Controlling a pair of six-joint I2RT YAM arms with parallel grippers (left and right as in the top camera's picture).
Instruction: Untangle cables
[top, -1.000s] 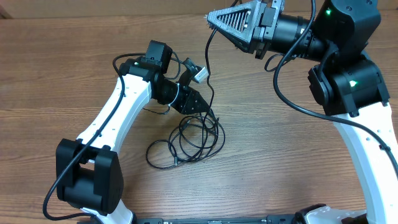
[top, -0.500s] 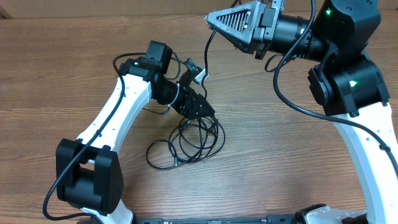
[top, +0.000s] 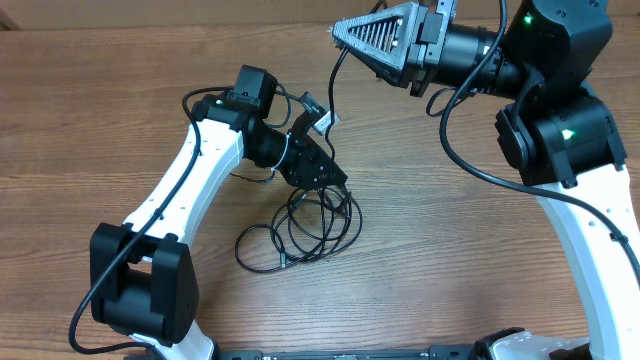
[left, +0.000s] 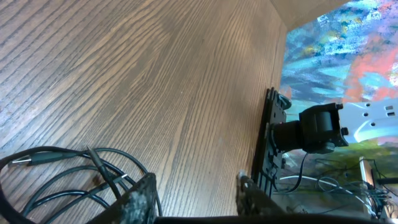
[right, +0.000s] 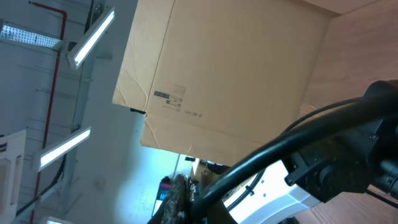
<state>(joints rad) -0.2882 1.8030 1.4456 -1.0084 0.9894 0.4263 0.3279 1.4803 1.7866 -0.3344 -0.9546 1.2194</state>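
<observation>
The cables lie as a loose tangle of thin black loops on the wooden table, in front of my left arm. One strand rises from the tangle to my right gripper, which is held high at the back and is shut on it. My left gripper is held well above the table, near the tangle's upper edge. In the left wrist view its fingers stand apart over bare wood, with the cable loops just outside the left finger and nothing between the jaws. The right wrist view shows closed fingertips.
My right arm's thick black supply cable hangs in a loop over the table's right side. A cardboard box stands behind the table. A black bracket with a camera is fixed at the table's edge.
My left gripper's jaws have parted from shut, and its tip has shifted slightly toward the tangle. The right arm has stayed still with its strand.
</observation>
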